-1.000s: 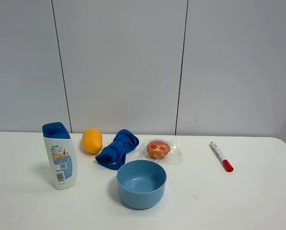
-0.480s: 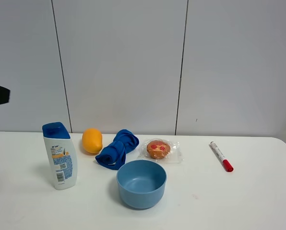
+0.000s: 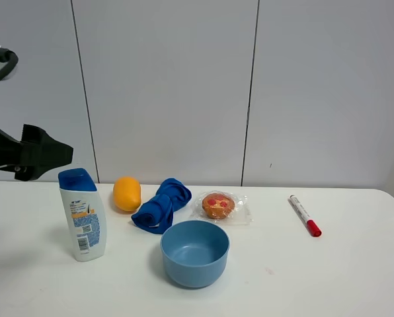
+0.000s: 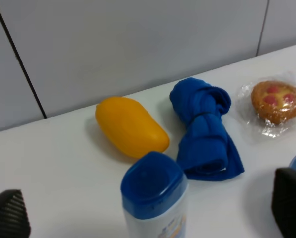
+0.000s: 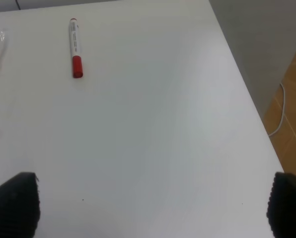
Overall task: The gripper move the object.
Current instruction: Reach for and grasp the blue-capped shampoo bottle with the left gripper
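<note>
The white shampoo bottle (image 3: 82, 214) with a blue flip cap stands upright on the left of the white table (image 3: 329, 277). My left gripper (image 3: 51, 153) hovers just above and to the left of its cap. It is open and empty. In the left wrist view the bottle's cap (image 4: 152, 184) sits between the two widely spread black fingertips of the left gripper (image 4: 149, 214). My right gripper (image 5: 150, 204) is open and empty over bare table near the right edge. It does not show in the exterior view.
A blue bowl (image 3: 195, 253) stands at the front centre. Behind it lie an orange mango-shaped fruit (image 3: 127, 193), a rolled blue cloth (image 3: 160, 205) and a wrapped pastry (image 3: 219, 206). A red-capped white marker (image 3: 305, 215) lies to the right. A wall closes the back.
My left arm has come into the exterior view from the left edge and moved right, and now stands just above the bottle. Nothing on the table has moved.
</note>
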